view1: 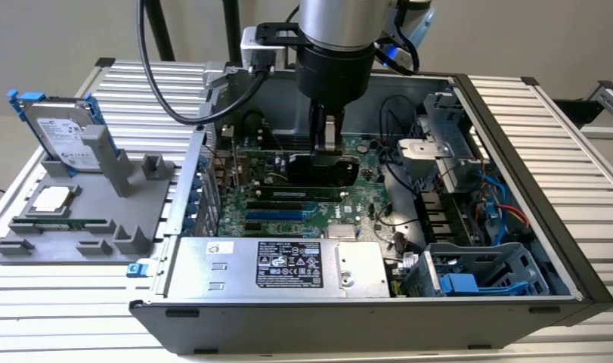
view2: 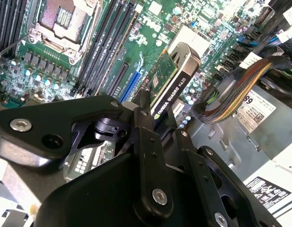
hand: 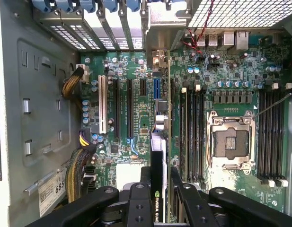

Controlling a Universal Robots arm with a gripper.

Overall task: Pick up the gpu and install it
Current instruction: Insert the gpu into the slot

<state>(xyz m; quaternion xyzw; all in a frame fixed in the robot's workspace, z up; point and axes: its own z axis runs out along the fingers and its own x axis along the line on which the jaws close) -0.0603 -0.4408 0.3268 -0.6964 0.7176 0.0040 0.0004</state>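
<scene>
The gpu (view1: pixel 321 168) is a thin card with a black cooler on one face and a green board on the other. It stands on edge inside the open computer case (view1: pixel 548 227), low over the green motherboard (view1: pixel 286 204). My gripper (view1: pixel 326 147) reaches down from above and is shut on the card's upper edge. In the first wrist view the gpu (hand: pixel 160 142) runs edge-on between the black fingers (hand: pixel 146 182), in line with the expansion slots (hand: pixel 129 109), its bracket end toward the case's rear openings. The second wrist view shows the NVIDIA Quadro label on its cooler (view2: pixel 174 78). Whether it sits in a slot I cannot tell.
A grey holder (view1: pixel 134 178) at the exterior view's left carries a silver hard drive with blue rails (view1: pixel 64 136), a processor chip (view1: pixel 52 198) and a memory stick (view1: pixel 64 224). Inside the case lie the power supply (view1: pixel 276 265), a drive cage (view1: pixel 478 272), cables (view1: pixel 493 204) and the processor socket (hand: pixel 229 142).
</scene>
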